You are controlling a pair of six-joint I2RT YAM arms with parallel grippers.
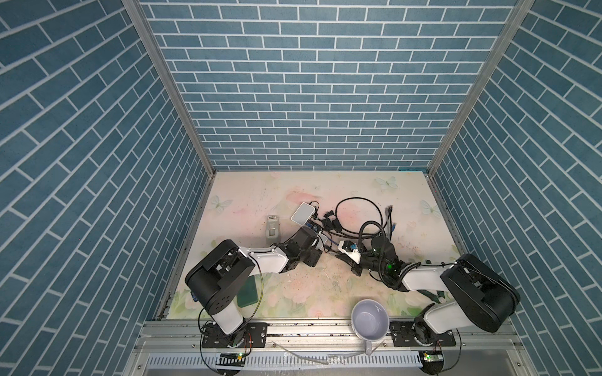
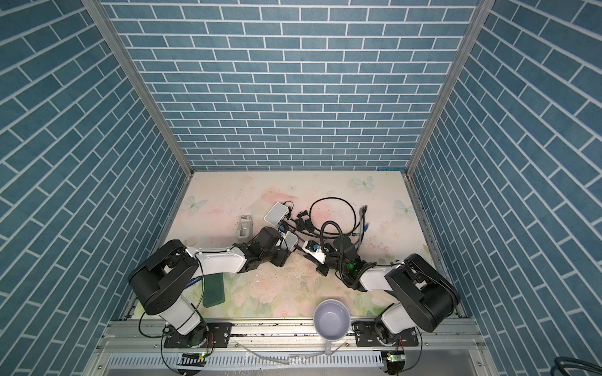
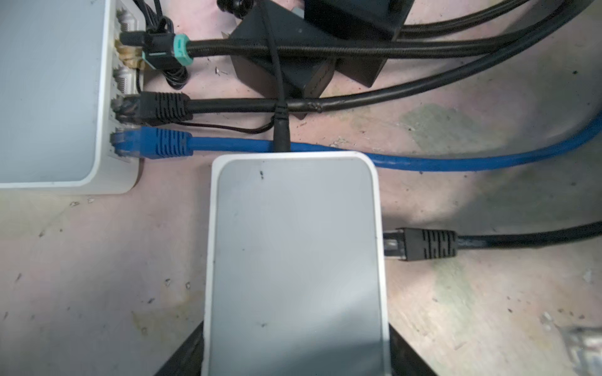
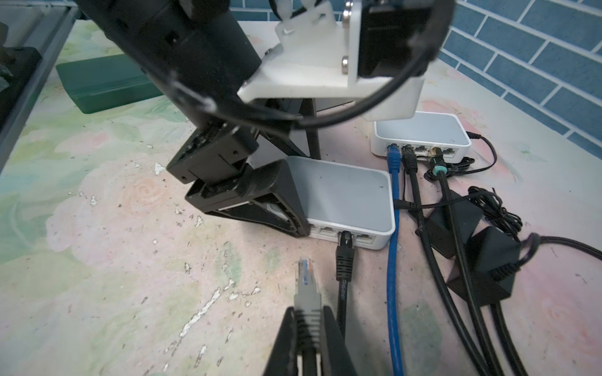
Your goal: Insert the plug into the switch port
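1. The right gripper [image 4: 308, 322] is clamped on the grey plug [image 4: 306, 283]. It grips the boot, and the clear tip sticks out ahead.
2. The plug is in no port. Its tip faces the port row of the switch [image 4: 345, 192], near it but apart, just beside the cable of the black plug [image 4: 346, 250] seated in one port.
3. Free ports show on both sides of the black plug.
4. The left gripper [image 3: 294, 338] straddles the switch. Its fingers [image 3: 182, 355] lie against the port side and the opposite side, closed on the body. In the right wrist view one finger covers the ports at its end of the row.
5. Beyond the switch lies a far switch [image 4: 420, 133] with a blue cable [image 4: 394, 260] and two black ones plugged in.
6. Two black adapters [image 4: 482, 260] lie among the cables beside the switches.
7. A green box [image 4: 104, 81] lies near the left arm's base.
8. A mug [image 1: 370, 319] stands at the front edge of the table [image 1: 260, 195], well apart from the switches.
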